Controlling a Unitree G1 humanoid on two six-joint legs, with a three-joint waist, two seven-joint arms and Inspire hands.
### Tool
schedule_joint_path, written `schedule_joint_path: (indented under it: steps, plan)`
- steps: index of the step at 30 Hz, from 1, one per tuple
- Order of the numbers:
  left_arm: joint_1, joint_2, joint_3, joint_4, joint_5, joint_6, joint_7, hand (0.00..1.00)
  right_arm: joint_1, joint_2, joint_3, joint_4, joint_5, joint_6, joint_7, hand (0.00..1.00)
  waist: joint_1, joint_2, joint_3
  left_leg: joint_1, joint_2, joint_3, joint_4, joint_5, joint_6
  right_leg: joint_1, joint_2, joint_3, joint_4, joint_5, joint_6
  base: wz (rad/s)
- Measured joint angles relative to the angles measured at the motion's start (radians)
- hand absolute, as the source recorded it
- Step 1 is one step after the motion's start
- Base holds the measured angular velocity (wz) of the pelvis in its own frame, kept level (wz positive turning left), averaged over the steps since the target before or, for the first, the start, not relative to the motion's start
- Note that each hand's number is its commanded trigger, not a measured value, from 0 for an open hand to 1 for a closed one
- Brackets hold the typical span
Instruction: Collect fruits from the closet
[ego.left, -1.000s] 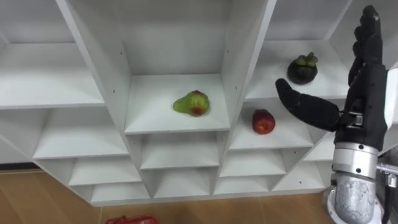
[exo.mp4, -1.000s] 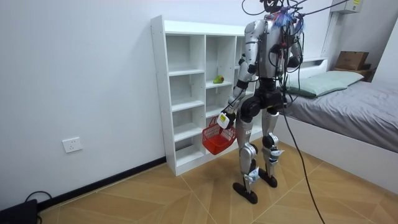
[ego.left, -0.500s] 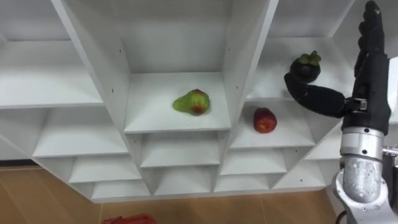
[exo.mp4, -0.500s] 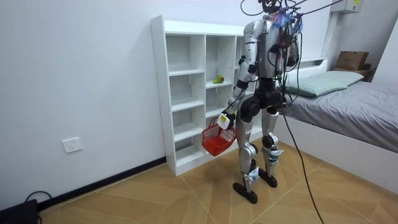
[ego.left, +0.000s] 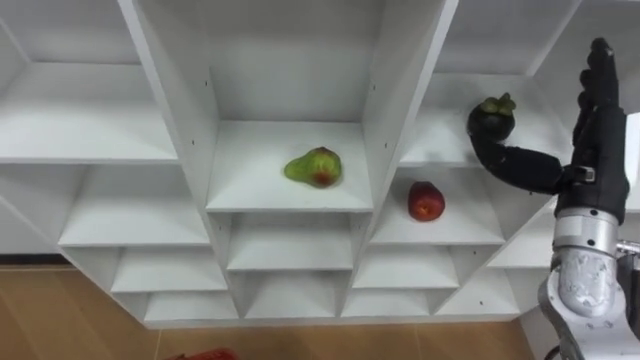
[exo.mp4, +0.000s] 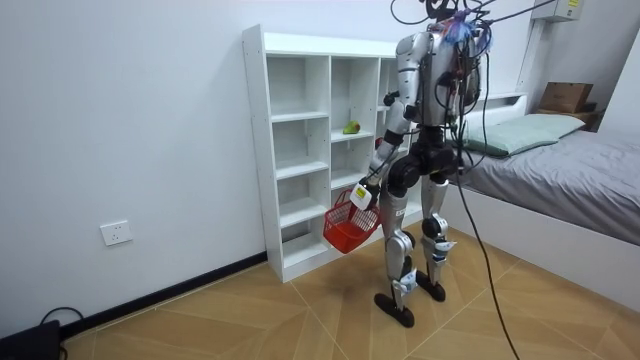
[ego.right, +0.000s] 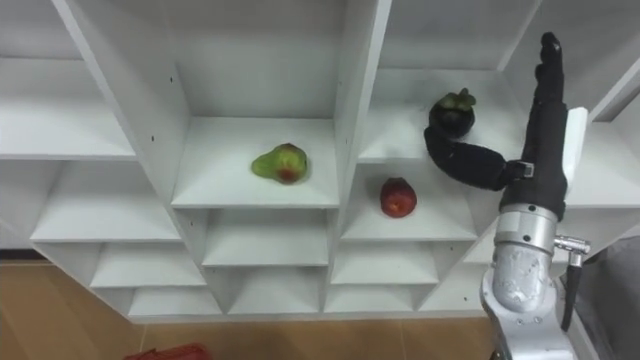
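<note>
White closet (ego.left: 290, 80) before the robot: its right hand (ego.left: 600, 150), fingers straight, rests its thumb at the mangosteen (ego.left: 493, 113) inside, while its left hand (exo.mp4: 361, 193) grips a red basket (exo.mp4: 350, 225) in front.

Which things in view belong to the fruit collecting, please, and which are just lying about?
Job: mangosteen, green-red fruit, red apple, closet, red basket in left hand, right hand.
Lying about: bed, cardboard box, wall socket.

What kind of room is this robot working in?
Probably a bedroom: a bed with a pillow behind the robot, a white shelf unit, and a wooden floor.
</note>
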Motion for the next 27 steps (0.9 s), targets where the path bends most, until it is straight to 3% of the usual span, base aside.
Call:
schedule_joint_path:
  steps: [12, 19, 27]
  plan:
    - [-0.003, -0.011, 0.022, -0.015, 0.039, 0.019, -0.001, 1.00, -0.055, -0.006, -0.033, 0.053, 0.022, 0.000, 0.024, 0.00, 0.003, 0.007, 0.0010, -0.011, 0.000, -0.014, 0.000, 0.000, 0.000, -0.004, -0.001, -0.021, -0.001, 0.000, 0.000, 0.03]
    - [-0.006, -0.018, 0.040, -0.031, 0.057, 0.039, -0.002, 1.00, -0.061, -0.007, -0.032, 0.087, 0.022, 0.039, 0.069, 0.00, 0.024, 0.008, -0.0001, -0.014, 0.000, -0.017, 0.004, 0.000, 0.000, -0.004, -0.002, -0.025, -0.001, 0.000, 0.000, 0.00]
    - [-0.005, -0.022, 0.058, -0.032, 0.083, 0.040, -0.002, 1.00, -0.087, -0.009, -0.032, 0.088, 0.018, 0.042, 0.100, 0.00, 0.027, 0.009, -0.0020, -0.020, 0.000, -0.026, 0.014, 0.000, 0.000, -0.003, -0.003, -0.030, -0.001, 0.000, -0.001, 0.03]
